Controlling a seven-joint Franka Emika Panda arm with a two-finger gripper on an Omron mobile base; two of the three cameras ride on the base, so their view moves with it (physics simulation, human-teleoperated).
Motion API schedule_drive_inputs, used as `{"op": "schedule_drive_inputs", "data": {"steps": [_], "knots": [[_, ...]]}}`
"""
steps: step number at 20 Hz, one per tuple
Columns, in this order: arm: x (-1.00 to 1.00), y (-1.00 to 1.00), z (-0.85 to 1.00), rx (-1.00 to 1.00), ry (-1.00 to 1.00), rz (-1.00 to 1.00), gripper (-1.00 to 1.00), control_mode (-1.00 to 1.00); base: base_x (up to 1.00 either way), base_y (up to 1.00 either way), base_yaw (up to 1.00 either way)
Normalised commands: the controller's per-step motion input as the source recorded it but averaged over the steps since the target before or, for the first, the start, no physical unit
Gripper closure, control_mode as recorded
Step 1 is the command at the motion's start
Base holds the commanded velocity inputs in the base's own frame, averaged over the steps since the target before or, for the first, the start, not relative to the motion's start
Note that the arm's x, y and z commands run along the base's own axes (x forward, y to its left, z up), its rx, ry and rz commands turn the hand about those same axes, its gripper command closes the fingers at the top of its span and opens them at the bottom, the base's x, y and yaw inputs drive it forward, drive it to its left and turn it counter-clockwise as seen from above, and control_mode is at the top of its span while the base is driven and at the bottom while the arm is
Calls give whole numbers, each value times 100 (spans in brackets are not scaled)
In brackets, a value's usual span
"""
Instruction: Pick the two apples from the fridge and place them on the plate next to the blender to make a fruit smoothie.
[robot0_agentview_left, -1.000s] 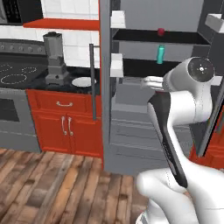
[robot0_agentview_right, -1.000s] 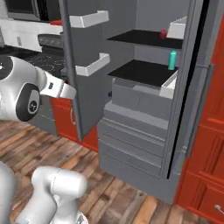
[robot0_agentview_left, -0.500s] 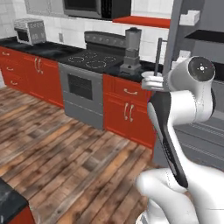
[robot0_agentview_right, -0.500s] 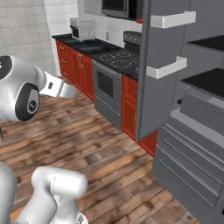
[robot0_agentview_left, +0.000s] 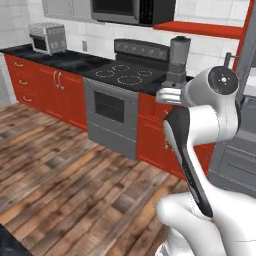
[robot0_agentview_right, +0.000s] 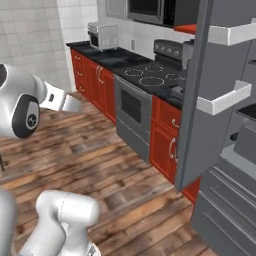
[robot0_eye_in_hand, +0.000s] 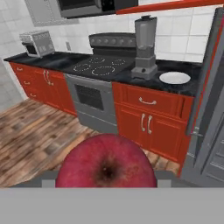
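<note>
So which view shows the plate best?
The hand view: the whole plate lies bare on the counter right of the blender. In the left base view the arm covers that spot; in the right base view the fridge door does.

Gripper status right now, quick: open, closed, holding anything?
Gripper: closed on an apple, which sits large and red right in front of the hand camera.

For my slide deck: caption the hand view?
Apple close before the camera, blender and plate on the counter ahead.
</note>
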Motion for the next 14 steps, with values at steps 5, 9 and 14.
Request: {"op": "schedule_drive_inputs", "data": {"steps": [5,9,14], "knots": [[0,0,0,0,0,0,100,100,100,-34,7],[0,0,0,0,0,0,100,100,100,21,-29],[0,0,0,0,0,0,100,100,94,39,-44]]}}
